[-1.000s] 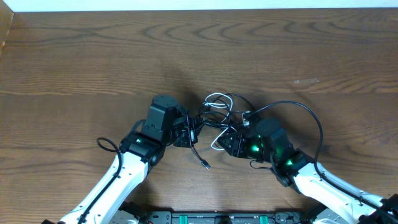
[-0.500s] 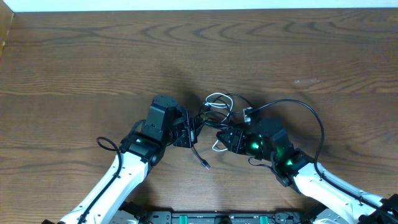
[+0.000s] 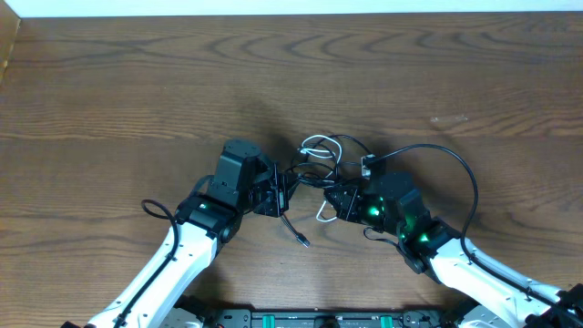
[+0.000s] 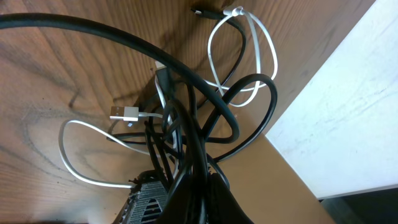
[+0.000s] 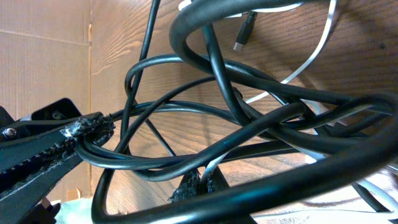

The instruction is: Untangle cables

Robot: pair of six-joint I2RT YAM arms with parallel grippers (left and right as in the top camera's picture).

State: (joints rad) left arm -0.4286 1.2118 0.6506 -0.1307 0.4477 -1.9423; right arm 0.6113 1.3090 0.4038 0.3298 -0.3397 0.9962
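Black and white cables [image 3: 314,169] lay bunched near the middle of the table [image 3: 109,82]. Our left gripper [image 3: 277,193] and right gripper [image 3: 335,202] were each clamped on strands; next, we judged, came a slow pull apart.

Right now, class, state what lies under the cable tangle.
Wood table shows through the tangle's loops. The left end effector and right end effector cover its sides; anything beneath them is hidden.
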